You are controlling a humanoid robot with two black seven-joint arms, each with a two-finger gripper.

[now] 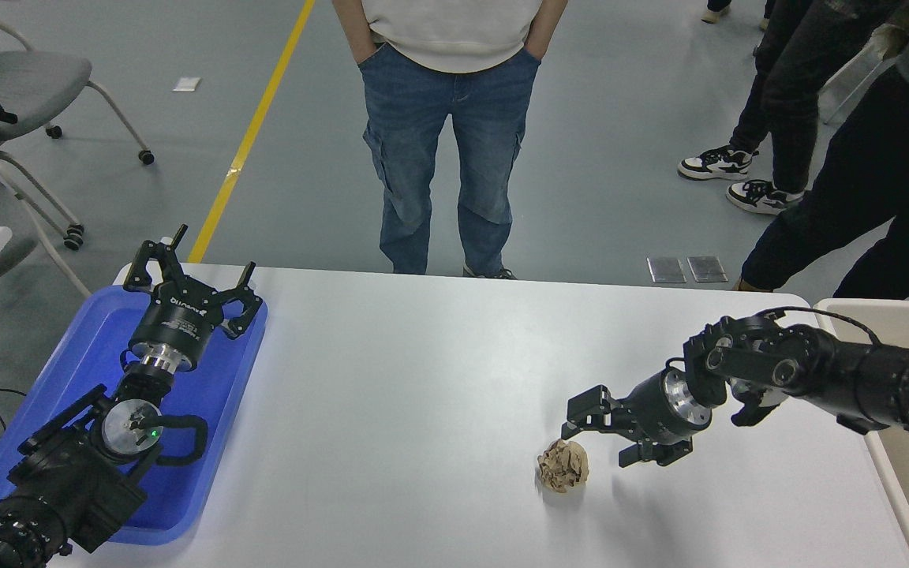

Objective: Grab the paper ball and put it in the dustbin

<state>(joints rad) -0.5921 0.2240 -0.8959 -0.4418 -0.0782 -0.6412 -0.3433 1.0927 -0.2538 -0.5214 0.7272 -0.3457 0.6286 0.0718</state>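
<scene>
A crumpled tan paper ball [563,465], wrinkled and roughly round, lies on the smooth white table [423,379]. The right gripper [608,442] hangs just beside it, fingers spread. The left gripper [186,276] rests open over a blue plastic tray [68,379]. The cream dustbin [888,312] shows at the right edge.

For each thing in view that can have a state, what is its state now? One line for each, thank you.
paper ball: crumpled, lying on the table, not gripped.
right end effector: open, low beside the ball on its right.
left end effector: open, parked above the blue tray.
dustbin: past the table's right edge; only its rim and part of the inside show.
person: standing at the far side, hands in pockets.
</scene>
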